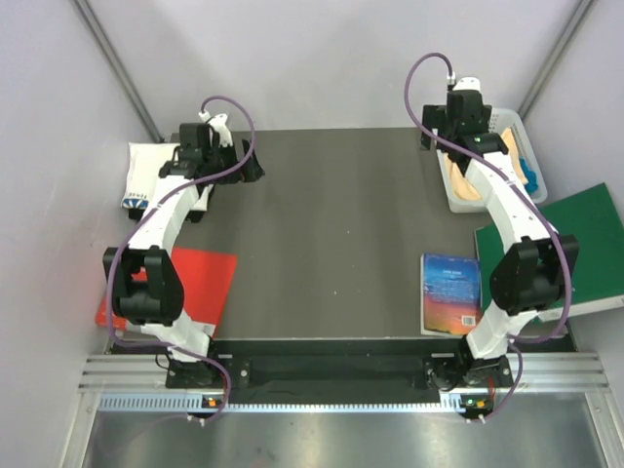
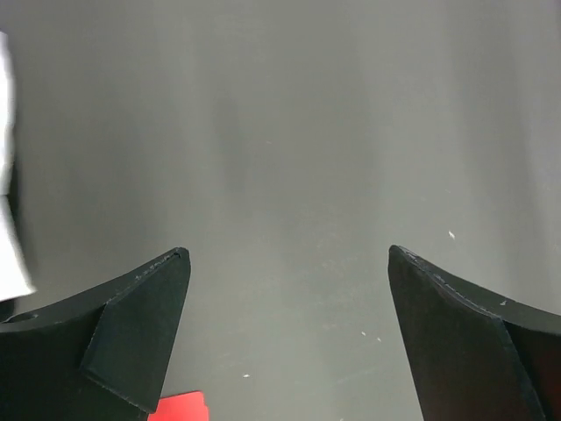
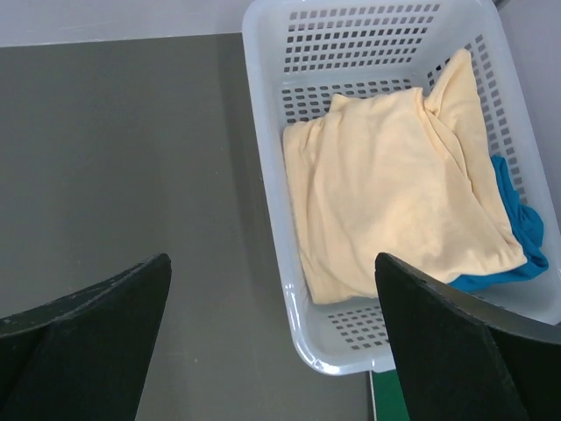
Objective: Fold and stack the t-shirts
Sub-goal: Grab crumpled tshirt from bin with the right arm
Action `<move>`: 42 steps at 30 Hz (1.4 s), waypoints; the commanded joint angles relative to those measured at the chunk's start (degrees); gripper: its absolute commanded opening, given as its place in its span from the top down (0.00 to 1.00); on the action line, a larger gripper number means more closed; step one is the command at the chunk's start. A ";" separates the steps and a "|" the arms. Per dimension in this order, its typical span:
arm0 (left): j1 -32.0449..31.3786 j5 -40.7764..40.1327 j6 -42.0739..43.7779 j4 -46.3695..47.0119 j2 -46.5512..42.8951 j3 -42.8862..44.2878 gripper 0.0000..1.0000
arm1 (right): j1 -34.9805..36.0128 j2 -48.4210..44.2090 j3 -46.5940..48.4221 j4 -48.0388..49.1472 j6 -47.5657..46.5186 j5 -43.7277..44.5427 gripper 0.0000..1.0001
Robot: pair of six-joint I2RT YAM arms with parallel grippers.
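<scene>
Evidently readied for a pick, the right gripper point(image 3: 273, 259) hangs spread wide over the basket point(image 3: 263, 175) holding the crumpled peach shirt point(image 3: 394, 193), while the left gripper point(image 2: 289, 250), also released, hovers far opposite the basket beside the white shirt point(image 1: 146, 168).

Legible text, labels, brands, numbers, signs: none. Item 1: blue-covered paperback book point(image 1: 450, 292), with an orange-toned lower cover, lying flat at the near right of the dark grey tabletop point(image 1: 331, 214). It bears faint pale marks near the cover's top, too small to read. Item 2: white folded cloth t-shirt point(image 1: 146, 168), at the far left edge of the tabletop. It carries a small dark-blue print point(image 1: 135, 201) along its near edge, whose characters cannot be made out.
</scene>
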 commanded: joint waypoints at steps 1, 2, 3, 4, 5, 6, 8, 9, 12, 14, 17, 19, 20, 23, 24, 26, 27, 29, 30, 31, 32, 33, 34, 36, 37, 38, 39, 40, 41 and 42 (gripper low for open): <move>-0.18 -11.05 -1.98 -6.44 1.32 7.98 0.01 | 0.37 4.21 8.21 -5.16 1.06 0.80 0.00; -0.35 -14.57 -3.65 -5.92 1.15 7.63 0.01 | 0.37 5.09 9.62 -5.78 0.97 0.80 0.00; -0.53 -21.74 -6.10 -4.35 0.27 5.19 0.01 | 0.37 6.57 12.24 -6.65 1.15 1.06 0.00; -1.23 -24.16 -6.65 -2.16 -0.34 3.51 0.01 | 0.37 7.29 13.31 -7.01 1.15 1.84 0.00; -1.76 -25.84 -6.74 -0.22 -0.78 0.71 0.01 | 0.37 7.81 14.45 -7.36 1.84 2.72 0.00; -3.15 -30.90 -6.39 1.01 -1.48 -0.45 0.01 | 0.20 8.95 16.47 -7.80 2.37 3.51 0.00; -4.66 -36.99 -8.14 1.29 -1.23 -1.60 0.01 | -1.64 9.84 18.32 -8.68 5.09 2.65 0.00; -5.19 -37.80 -8.41 -0.54 -0.36 -1.43 0.01 | -2.34 10.62 20.07 -8.94 6.15 2.38 0.00; -5.28 -30.20 1.88 -8.77 4.28 2.95 0.01 | -6.65 11.68 22.10 -9.91 9.84 1.68 0.00; -5.54 -27.43 3.19 -13.19 7.81 7.34 0.01 | -9.73 12.21 22.72 -10.26 11.42 1.33 0.00; -5.45 -24.20 1.87 -14.45 11.16 7.02 0.01 | -15.09 14.57 24.21 -10.61 10.30 1.50 0.00; -5.45 -20.42 1.96 -13.13 11.86 6.66 0.01 | -16.15 16.16 26.50 -11.23 8.54 4.82 0.00; -5.45 -17.10 1.96 -13.21 12.39 6.83 0.01 | -16.41 17.91 27.81 -11.40 6.18 6.06 0.00; -5.45 -14.87 1.52 -14.53 14.85 8.24 0.01 | -16.94 22.21 30.97 -12.63 3.62 9.32 0.00; -5.45 -14.52 1.43 -14.79 15.55 8.59 0.01 | -17.12 23.36 31.86 -14.29 3.52 9.32 0.01; -5.45 -13.99 1.70 -15.14 16.17 9.12 0.01 | -17.91 26.00 32.83 -15.71 3.78 8.54 0.05; -5.45 -13.90 2.04 -15.32 16.35 9.21 0.01 | -18.26 26.80 32.75 -16.67 4.13 8.27 0.10; -5.45 -13.99 2.31 -15.67 16.44 9.21 0.01 | -19.22 28.72 32.48 -17.47 5.45 6.08 0.18; -5.45 -13.82 2.40 -15.76 16.35 9.21 0.01 | -19.49 29.26 32.31 -17.91 5.89 5.37 0.19; -5.45 -13.38 2.57 -15.76 16.18 9.12 0.01 | -20.01 29.87 32.22 -18.78 6.24 4.58 0.19; -5.45 -13.20 2.58 -15.76 15.83 8.86 0.01 | -20.19 30.84 32.04 -18.96 6.94 4.32 0.20; -5.45 -13.11 2.66 -15.67 15.74 8.68 0.01 | -20.37 31.19 31.78 -19.14 7.21 4.23 0.21; -5.45 -12.94 2.66 -15.76 15.56 8.59 0.01 | -20.63 31.55 31.43 -19.05 7.30 3.79 0.21; -5.45 -12.85 2.93 -16.02 15.47 8.59 0.01 | -20.63 32.86 31.08 -19.05 7.30 3.17 0.22; -5.45 -12.67 2.93 -16.11 15.38 8.59 0.01 | -20.63 33.39 31.08 -19.31 7.04 3.00 0.23; -5.45 -12.41 2.84 -16.03 15.38 8.59 0.01 | -20.63 34.35 31.16 -19.49 7.12 2.91 0.24; -5.45 -12.41 2.84 -16.11 15.38 8.68 0.01 | -20.63 34.80 31.16 -19.58 7.13 2.56 0.28; -5.45 -12.23 2.75 -16.29 15.47 8.68 0.01 | -20.63 35.32 31.16 -20.19 7.21 2.47 0.30; -5.45 -12.15 2.75 -16.38 15.64 8.94 0.01 | -20.63 36.20 30.99 -20.37 7.39 2.03 0.31; -5.45 -12.23 2.75 -16.55 15.82 9.12 0.01 | -20.63 36.73 30.99 -20.63 7.30 1.68 0.35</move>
